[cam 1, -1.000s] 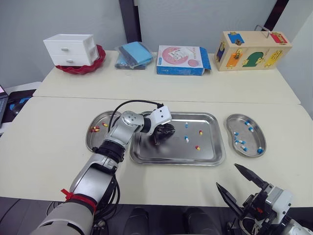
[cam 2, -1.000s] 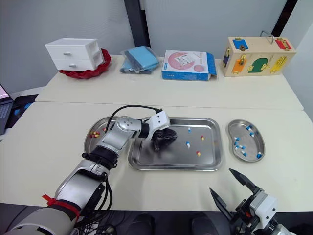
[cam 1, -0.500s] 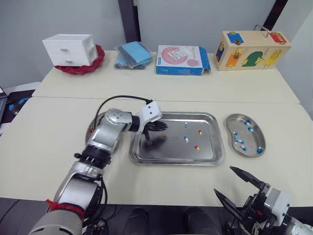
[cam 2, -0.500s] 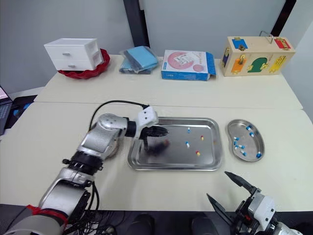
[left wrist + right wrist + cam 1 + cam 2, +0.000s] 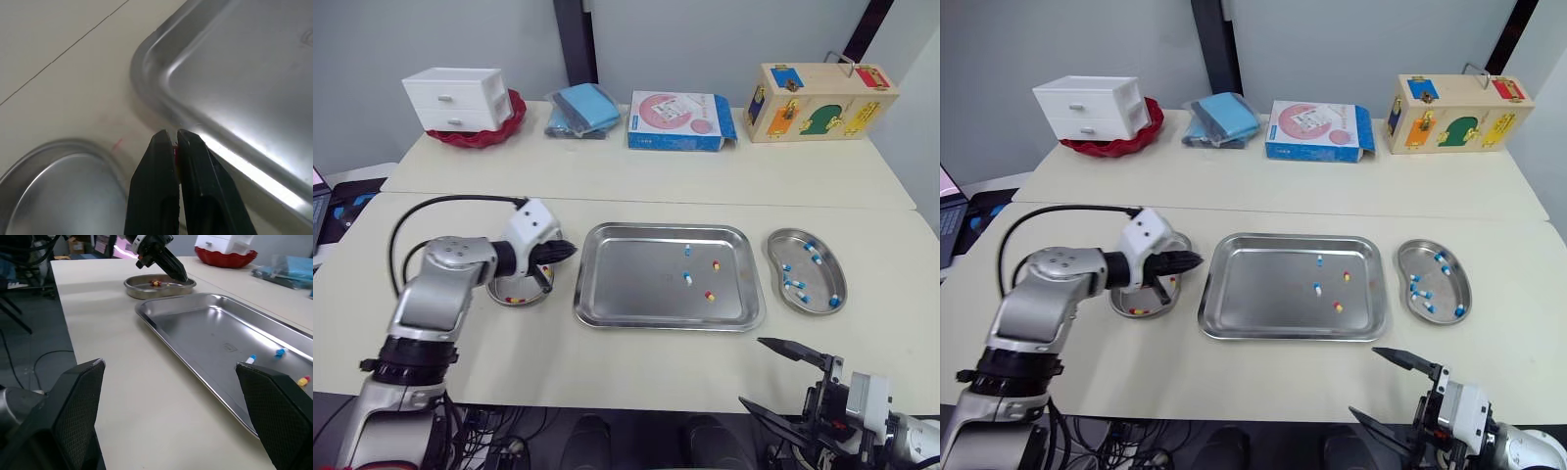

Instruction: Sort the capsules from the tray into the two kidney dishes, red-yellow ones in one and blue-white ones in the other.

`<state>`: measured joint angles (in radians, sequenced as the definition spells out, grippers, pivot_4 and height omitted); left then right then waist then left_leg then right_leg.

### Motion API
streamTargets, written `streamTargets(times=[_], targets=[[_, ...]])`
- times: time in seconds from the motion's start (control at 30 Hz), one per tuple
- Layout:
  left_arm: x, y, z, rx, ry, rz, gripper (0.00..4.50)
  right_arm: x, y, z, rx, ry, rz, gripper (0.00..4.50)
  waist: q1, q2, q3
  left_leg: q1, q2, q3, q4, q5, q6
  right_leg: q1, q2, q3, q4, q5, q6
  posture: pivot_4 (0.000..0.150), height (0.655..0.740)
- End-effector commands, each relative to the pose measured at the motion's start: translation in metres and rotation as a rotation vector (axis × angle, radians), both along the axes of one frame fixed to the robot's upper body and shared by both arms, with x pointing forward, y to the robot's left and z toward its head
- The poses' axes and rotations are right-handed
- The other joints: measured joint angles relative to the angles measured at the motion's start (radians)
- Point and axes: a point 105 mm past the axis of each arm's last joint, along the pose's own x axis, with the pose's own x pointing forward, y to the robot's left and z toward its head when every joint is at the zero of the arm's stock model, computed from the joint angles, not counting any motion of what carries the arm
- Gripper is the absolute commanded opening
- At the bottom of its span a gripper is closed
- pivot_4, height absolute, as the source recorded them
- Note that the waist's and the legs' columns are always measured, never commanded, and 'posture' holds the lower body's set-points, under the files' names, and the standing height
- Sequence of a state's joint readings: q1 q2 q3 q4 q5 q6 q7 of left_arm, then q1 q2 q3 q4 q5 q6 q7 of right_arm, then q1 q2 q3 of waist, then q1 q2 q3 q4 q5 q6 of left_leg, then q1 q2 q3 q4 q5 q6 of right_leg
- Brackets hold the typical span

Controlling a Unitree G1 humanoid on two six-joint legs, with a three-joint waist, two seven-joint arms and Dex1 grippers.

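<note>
- cream table (image 5: 607,186); steel tray (image 5: 626,294) at centre, between left kidney dish (image 5: 495,291) and right kidney dish (image 5: 820,274).
- left gripper (image 5: 566,252) clamped on a red-yellow capsule (image 5: 175,150) above the gap between left kidney dish and tray, fingers pointing at the tray; capsule's long axis hidden.
- right gripper (image 5: 751,370) spread wide at the near table edge.
- blue-pink box (image 5: 677,119): print illegible.

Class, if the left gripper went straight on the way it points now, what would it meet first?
Probably the corner rim of the tray: the left gripper, shut on a reddish capsule, points at it across bare table. Height is unclear, so it could pass just above.
</note>
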<state>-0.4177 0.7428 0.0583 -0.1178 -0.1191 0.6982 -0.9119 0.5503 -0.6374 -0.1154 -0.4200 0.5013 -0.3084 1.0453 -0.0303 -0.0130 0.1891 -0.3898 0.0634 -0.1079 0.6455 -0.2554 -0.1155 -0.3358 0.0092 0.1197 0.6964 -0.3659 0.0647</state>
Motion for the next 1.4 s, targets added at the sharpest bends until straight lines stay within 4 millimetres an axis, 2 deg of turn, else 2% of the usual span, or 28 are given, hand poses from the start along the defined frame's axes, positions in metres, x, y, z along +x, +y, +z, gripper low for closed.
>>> streamTargets(times=[0.03, 0.2, 0.5, 0.63, 1.0, 1.23, 1.4], targets=[[-0.009, 0.017, 0.017, -0.001, -0.064, 0.095, 0.01, 0.006, -0.003, 0.006, 0.016, -0.012, 0.028, 4.5, 0.0, 0.0, 0.0, 0.0, 0.0, 0.0, 0.0, 0.0, 0.0, 0.0, 0.0, 0.0, 0.0, 0.0, 0.0, 0.15, 0.74], [-0.02, 0.04, 0.015, 0.017, -0.086, 0.214, 0.01, 0.016, -0.005, 0.008, 0.021, -0.016, 0.048, 4.5, 0.002, 0.0, 0.0, 0.0, 0.0, 0.0, 0.0, 0.0, 0.0, 0.0, 0.0, 0.0, 0.0, 0.0, 0.0, 0.15, 0.74], [-0.015, 0.059, 0.014, 0.028, -0.115, 0.338, 0.01, 0.021, -0.002, 0.01, 0.042, -0.009, 0.047, 4.5, 0.002, 0.0, 0.0, 0.0, 0.0, 0.0, 0.0, 0.0, 0.0, 0.0, 0.0, 0.0, 0.0, 0.0, 0.0, 0.15, 0.74], [-0.014, 0.058, 0.012, 0.022, -0.105, 0.34, 1.0, 0.021, -0.002, 0.011, 0.044, -0.006, 0.036, 4.5, 0.002, 0.0, 0.0, 0.0, 0.0, 0.0, 0.0, 0.0, 0.0, 0.0, 0.0, 0.0, 0.0, 0.0, 0.0, 0.15, 0.74], [-0.013, 0.053, 0.012, 0.011, -0.106, 0.323, 4.48, 0.021, -0.002, 0.011, 0.049, -0.007, 0.013, 4.5, 0.002, 0.0, 0.0, 0.0, 0.0, 0.0, 0.0, 0.0, 0.0, 0.0, 0.0, 0.0, 0.0, 0.0, 0.0, 0.15, 0.74], [-0.016, 0.055, 0.013, -0.007, -0.097, 0.326, 4.48, 0.019, -0.005, 0.011, 0.041, -0.003, -0.003, 4.5, 0.002, 0.0, 0.0, 0.0, 0.0, 0.0, 0.0, 0.0, 0.0, 0.0, 0.0, 0.0, 0.0, 0.0, 0.0, 0.15, 0.74], [-0.028, 0.065, 0.016, -0.067, -0.084, 0.338, 4.48, 0.023, -0.019, 0.015, -0.001, 0.039, -0.056, 4.5, 0.001, 0.0, 0.0, 0.0, 0.0, 0.0, 0.0, 0.0, 0.0, -0.001, 0.0, 0.0, 0.0, 0.0, 0.0, 0.15, 0.74]])
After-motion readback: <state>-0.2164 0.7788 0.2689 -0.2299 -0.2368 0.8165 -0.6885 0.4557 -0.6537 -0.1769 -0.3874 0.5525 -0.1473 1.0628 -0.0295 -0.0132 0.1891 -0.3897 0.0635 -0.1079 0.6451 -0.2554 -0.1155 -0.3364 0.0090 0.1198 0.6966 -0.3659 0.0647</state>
